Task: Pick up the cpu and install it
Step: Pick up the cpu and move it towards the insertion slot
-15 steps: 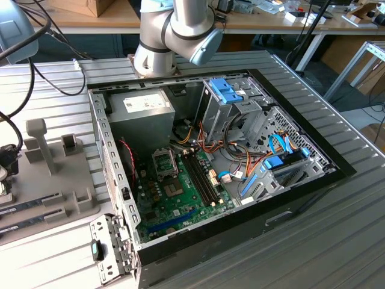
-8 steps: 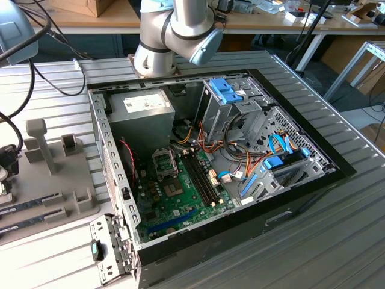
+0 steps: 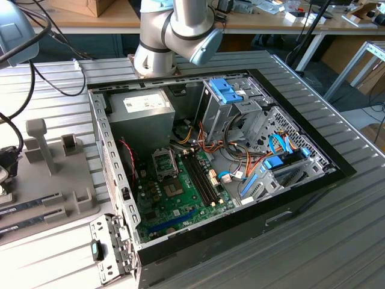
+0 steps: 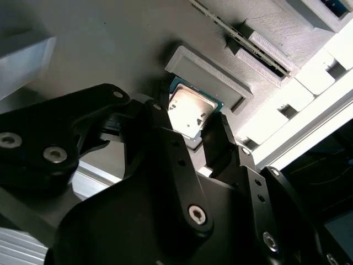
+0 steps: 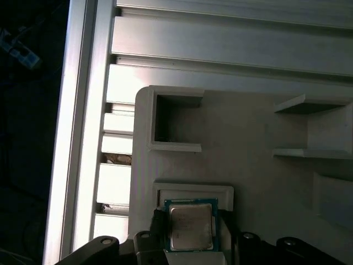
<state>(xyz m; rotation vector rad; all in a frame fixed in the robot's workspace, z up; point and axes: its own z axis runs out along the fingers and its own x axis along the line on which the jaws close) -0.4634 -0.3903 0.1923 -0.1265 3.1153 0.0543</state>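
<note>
The end effector (image 4: 190, 126) (image 5: 192, 223) was seen in both wrist views, closing in on the cpu (image 4: 187, 110) (image 5: 190, 229). Its black fingers (image 4: 157, 118) were closing on two opposite edges of the chip, but the chip was not yet pinched between them. The cpu lay flat, silvery plate upward and green edge showing, within the raised border of a grey holder (image 4: 204, 74) (image 5: 193, 191). This holder was part of a grey tray (image 5: 242, 143), which rested on the ribbed aluminium worktop (image 5: 220, 44). In the exterior view, the arm (image 3: 174, 27) was seen beyond an opened computer case (image 3: 111, 162) set on the worktop (image 3: 337, 241). The green motherboard (image 3: 180, 201) lay exposed inside the case.
</note>
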